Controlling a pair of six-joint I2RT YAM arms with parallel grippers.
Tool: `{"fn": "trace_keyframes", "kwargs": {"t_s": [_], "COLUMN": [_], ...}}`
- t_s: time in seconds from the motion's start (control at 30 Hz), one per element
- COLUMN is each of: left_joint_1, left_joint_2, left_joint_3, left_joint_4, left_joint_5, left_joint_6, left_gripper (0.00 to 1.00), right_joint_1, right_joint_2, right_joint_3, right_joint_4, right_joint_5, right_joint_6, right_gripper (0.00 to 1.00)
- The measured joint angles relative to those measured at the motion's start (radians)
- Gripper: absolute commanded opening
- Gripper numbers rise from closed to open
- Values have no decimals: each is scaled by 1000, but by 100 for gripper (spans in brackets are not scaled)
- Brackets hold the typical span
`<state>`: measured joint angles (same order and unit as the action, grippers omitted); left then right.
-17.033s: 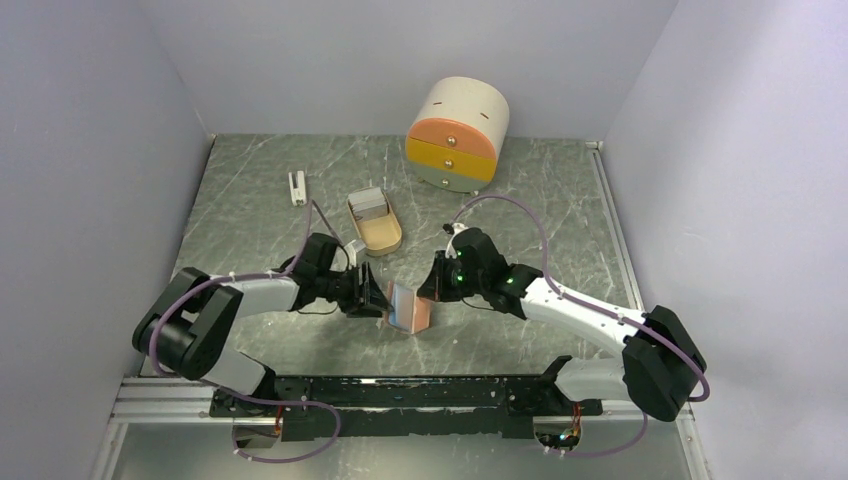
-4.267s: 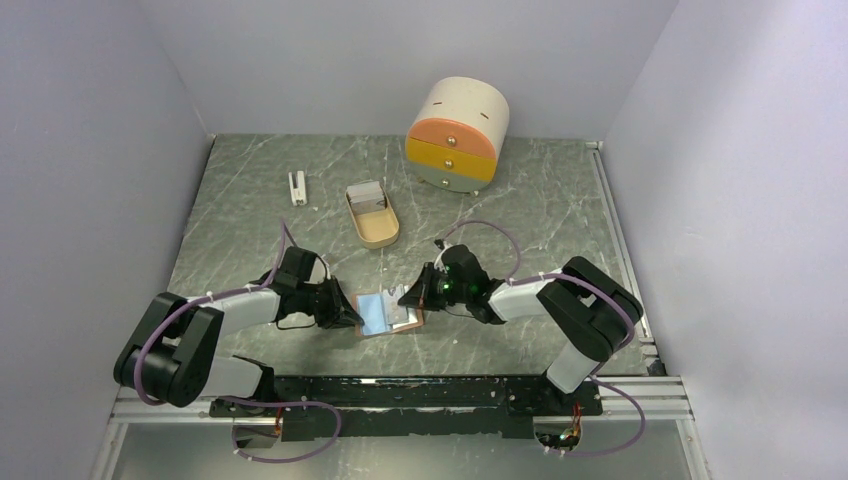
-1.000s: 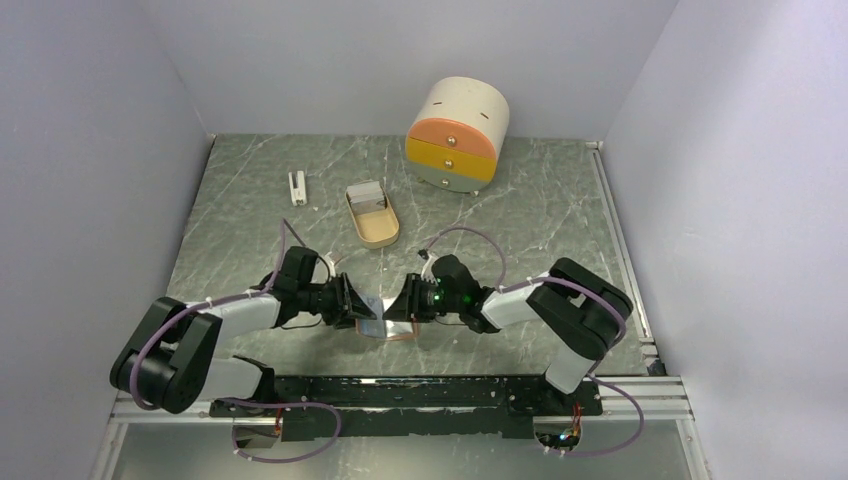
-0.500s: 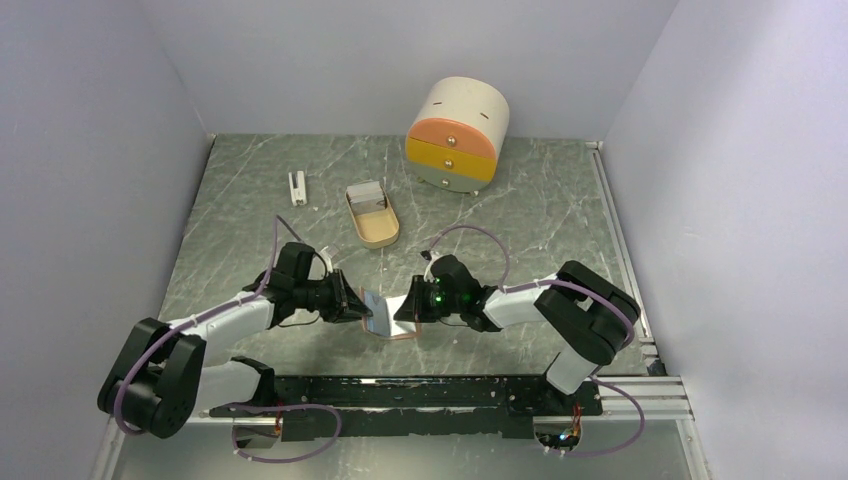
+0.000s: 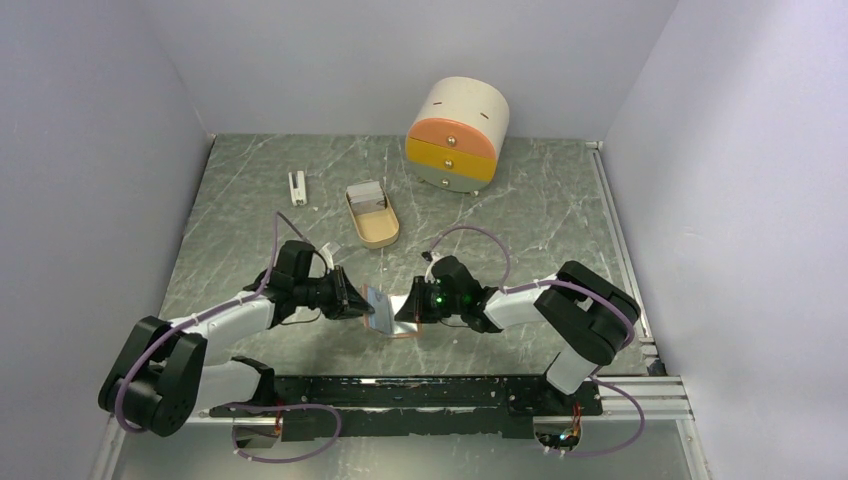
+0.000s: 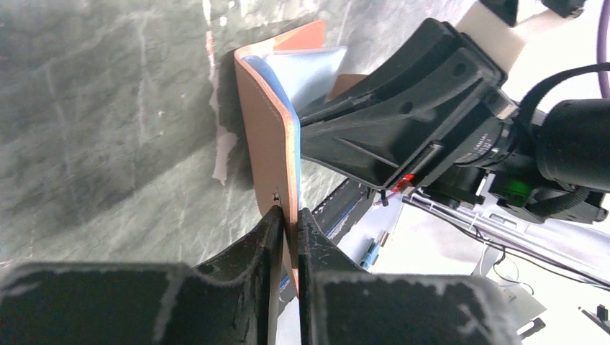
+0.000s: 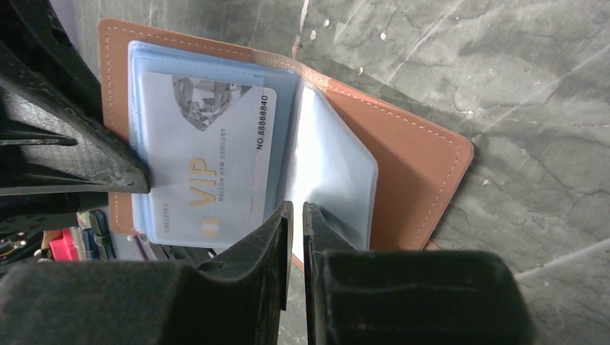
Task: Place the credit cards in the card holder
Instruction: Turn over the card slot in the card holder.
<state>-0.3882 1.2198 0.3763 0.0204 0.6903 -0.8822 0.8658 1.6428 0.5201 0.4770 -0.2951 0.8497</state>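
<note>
The salmon-pink card holder (image 5: 383, 312) lies open between my two grippers at the near middle of the table. My left gripper (image 5: 357, 299) is shut on its left flap (image 6: 270, 136) and holds that flap raised on edge. A pale bluish VIP credit card (image 7: 208, 154) sits in a clear pocket on that flap's inner side. My right gripper (image 5: 405, 306) is nearly shut, empty, at a clear inner pocket leaf (image 7: 331, 165); the right flap (image 7: 417, 172) lies flat on the table. More credit cards (image 5: 366, 197) lie in the beige oval tray (image 5: 378, 232).
A small white upright block (image 5: 297, 186) stands at the back left. A round beige box with orange and yellow drawers (image 5: 457, 135) stands at the back. Grey walls close in the left, right and far sides. The arm bases and a black rail run along the near edge.
The card holder, lying flat and open a few seconds ago, now has its left flap lifted by my left gripper. My right gripper has closed in on the inner pockets.
</note>
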Motion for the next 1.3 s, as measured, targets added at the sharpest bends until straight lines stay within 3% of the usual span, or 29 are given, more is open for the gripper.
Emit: {"fn": "trace_keyframes", "kwargs": {"t_s": [0.5,0.8,1.07,1.3], "left_joint_1": [0,0,-4,-10], "left_joint_2": [-13,4,10,18], "left_joint_3": [-56,-63,-63,-53], "left_joint_4": [135,180,200,154], "left_joint_5": [42,60,64,28], "left_joint_6": [-25,-34,-39,-22], "left_gripper": [14,20,9,17], "right_joint_1": [0,0,0,0], "right_joint_2": [9,16,21,21], "right_joint_3": [-3,-3,-5,-8], "right_joint_4": [11,24,37,43], "right_joint_5": [3,-1,-3,-3], "right_joint_6": [5,8,11,18], "right_gripper": [14,13,13,13]}}
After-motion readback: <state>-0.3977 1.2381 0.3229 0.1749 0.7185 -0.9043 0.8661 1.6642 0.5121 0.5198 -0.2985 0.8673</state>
